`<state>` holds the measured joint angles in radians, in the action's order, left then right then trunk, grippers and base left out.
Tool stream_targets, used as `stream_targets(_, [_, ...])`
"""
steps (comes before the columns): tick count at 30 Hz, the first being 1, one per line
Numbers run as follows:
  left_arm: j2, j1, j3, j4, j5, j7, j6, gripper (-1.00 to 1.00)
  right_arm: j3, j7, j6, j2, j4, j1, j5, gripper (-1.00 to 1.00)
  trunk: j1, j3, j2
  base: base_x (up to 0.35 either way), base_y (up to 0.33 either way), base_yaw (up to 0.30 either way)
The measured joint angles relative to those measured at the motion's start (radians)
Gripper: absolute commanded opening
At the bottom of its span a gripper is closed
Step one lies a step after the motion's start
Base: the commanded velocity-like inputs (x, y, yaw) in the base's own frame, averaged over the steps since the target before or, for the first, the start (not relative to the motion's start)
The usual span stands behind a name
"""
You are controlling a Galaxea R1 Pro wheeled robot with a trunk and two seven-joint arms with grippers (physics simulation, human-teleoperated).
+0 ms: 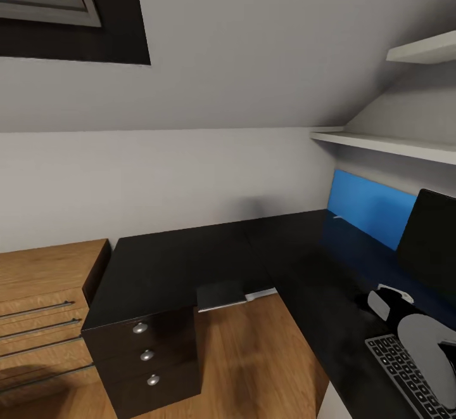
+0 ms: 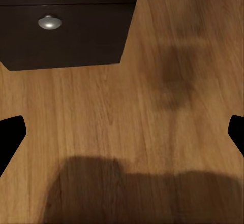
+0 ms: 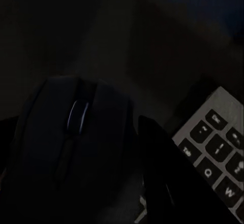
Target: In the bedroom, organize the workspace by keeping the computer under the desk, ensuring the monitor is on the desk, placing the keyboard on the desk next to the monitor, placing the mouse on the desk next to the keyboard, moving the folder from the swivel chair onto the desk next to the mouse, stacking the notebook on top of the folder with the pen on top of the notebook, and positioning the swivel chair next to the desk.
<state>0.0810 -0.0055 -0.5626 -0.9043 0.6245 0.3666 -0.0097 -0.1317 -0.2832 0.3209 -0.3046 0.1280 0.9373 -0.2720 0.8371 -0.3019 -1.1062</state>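
Note:
The glossy black L-shaped desk (image 1: 190, 260) with its blue back panel (image 1: 367, 206) spans the head view. The black monitor (image 1: 434, 248) stands at its right end, and the keyboard (image 1: 405, 368) lies in front of it. My right gripper (image 1: 387, 303) hovers beside the keyboard (image 3: 216, 148), shut on the black mouse (image 3: 76, 132), with a finger on each side of it. Over the wooden floor (image 2: 127, 107), my left gripper (image 2: 122, 132) is open, close to the desk's drawer unit (image 2: 66, 36). The computer, swivel chair, folder and notebook are out of view.
A flat dark item with a pale edge (image 1: 221, 295) sticks out from the desk's inner corner. A thin white sliver (image 1: 339, 217) lies below the blue panel. The black three-drawer unit (image 1: 147, 355) sits beside a light wooden drawer chest (image 1: 44, 305). White shelves (image 1: 392, 146) hang above the monitor.

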Motion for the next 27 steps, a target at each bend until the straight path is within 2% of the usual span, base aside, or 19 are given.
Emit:
stream_targets(5, [-0.002, 0.000, 0.004, -0.003, 0.002, 0.005, 0.000, 1.00, -0.001, -0.005, 0.007, -0.003, -0.001, 0.000, 0.029, -1.00, 0.015, -0.012, -0.028, 0.000, 0.000, 0.000])
stream_targets(7, [-0.002, 0.000, 0.005, -0.004, 0.003, 0.007, 0.000, 1.00, -0.001, -0.034, 0.007, -0.005, -0.001, 0.000, 0.033, -1.00, 0.023, -0.019, -0.042, 0.000, 0.000, 0.000])
stream_targets(13, [-0.002, 0.000, 0.006, -0.005, 0.003, 0.010, 0.000, 1.00, 0.000, -0.066, 0.002, -0.003, 0.000, 0.000, 0.034, -1.00, 0.046, -0.038, -0.084, 0.000, 0.000, 0.000])
stream_targets(23, [-0.002, 0.000, 0.007, -0.004, 0.002, 0.011, 0.000, 1.00, 0.002, -0.068, -0.001, -0.001, 0.000, 0.000, 0.034, -1.00, 0.084, -0.069, -0.154, 0.000, 0.000, 0.000])
stream_targets(27, [-0.002, 0.000, 0.006, -0.003, 0.002, 0.011, 0.000, 1.00, 0.002, -0.067, -0.002, -0.001, 0.000, 0.000, 0.034, -1.00, 0.088, -0.072, -0.161, 0.000, 0.000, 0.000])
